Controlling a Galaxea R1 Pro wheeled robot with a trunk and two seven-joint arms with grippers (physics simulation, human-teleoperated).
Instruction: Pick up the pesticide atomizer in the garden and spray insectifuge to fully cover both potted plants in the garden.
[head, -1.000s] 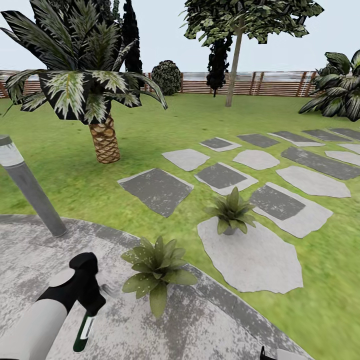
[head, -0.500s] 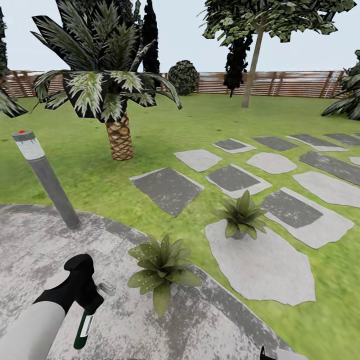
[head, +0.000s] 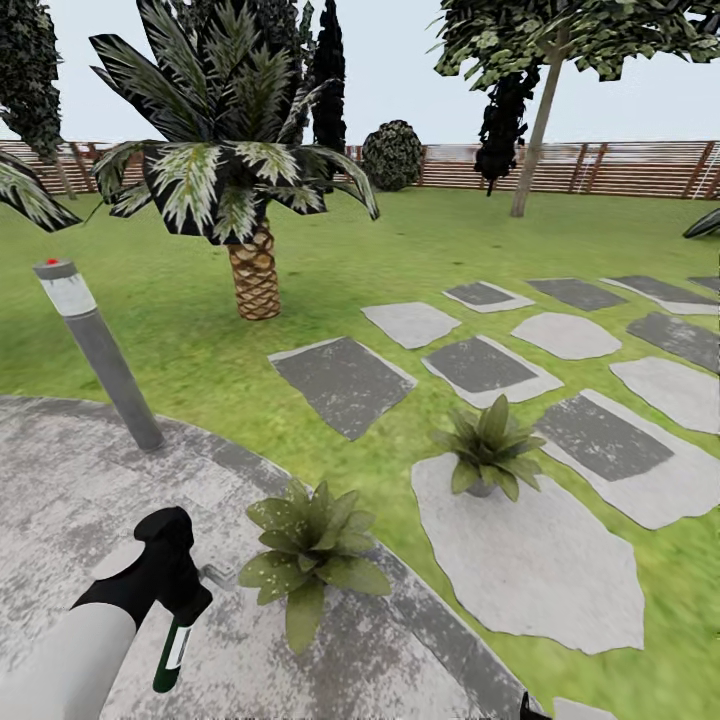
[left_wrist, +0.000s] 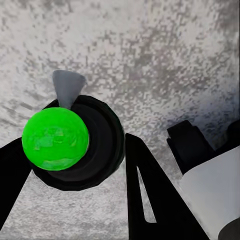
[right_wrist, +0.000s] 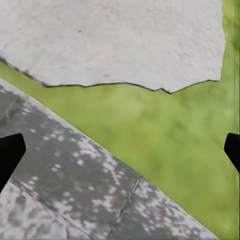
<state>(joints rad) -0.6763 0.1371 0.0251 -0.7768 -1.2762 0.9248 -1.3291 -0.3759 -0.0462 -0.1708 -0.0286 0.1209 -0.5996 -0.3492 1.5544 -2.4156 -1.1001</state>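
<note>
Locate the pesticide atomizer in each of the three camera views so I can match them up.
Head view: pesticide atomizer low at the left, hanging from the left gripper over the paved patio.
Left wrist view: atomizer seen end-on between the dark fingers.
Right wrist view: not in it.
Shared landmark: the mottled grey patio.

The left end effector (head: 175, 590) covers the top of the pesticide atomizer (head: 171, 655) in the head view, the near potted plant (head: 310, 550) hides its own pot under its leaves, and the right end effector (right_wrist: 120, 150) shows just two fingertips at the right wrist picture's edges.
</note>
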